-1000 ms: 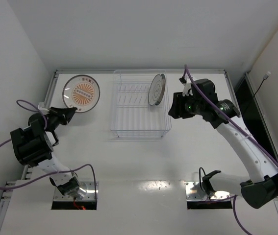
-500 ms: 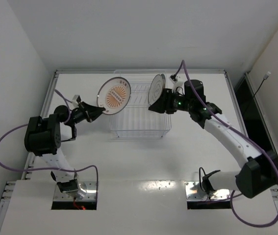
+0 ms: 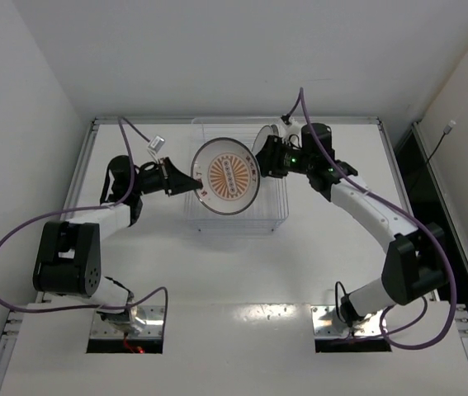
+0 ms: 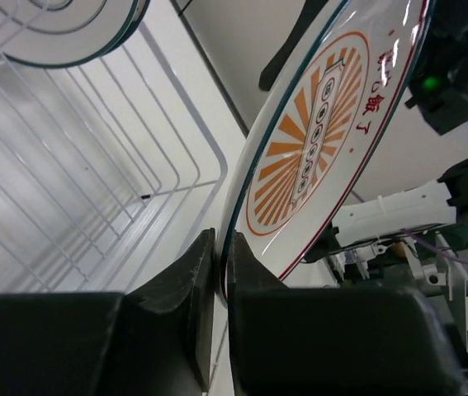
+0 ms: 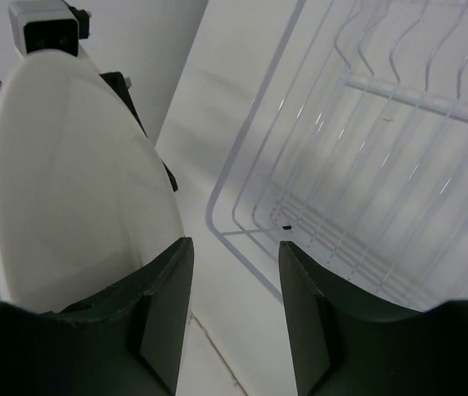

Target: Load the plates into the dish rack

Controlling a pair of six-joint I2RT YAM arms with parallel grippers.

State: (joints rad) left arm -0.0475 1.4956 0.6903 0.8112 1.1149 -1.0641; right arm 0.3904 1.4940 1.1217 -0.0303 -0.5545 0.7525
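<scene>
Left end effector (image 4: 221, 276) clenched on the rim of the round white orange-sunburst plate (image 3: 229, 176), tilted over the clear wire dish rack (image 3: 234, 224) at the far edge of the worktop (image 3: 134, 272); likely rigid, slick, breakable, best pinched at the rim. Right end effector (image 5: 234, 247) released, empty.

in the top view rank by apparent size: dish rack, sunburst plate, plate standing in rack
1. dish rack
2. sunburst plate, held nearer the camera
3. standing plate, nearly edge-on, partly hidden; 2 versus 3 unsure
</scene>
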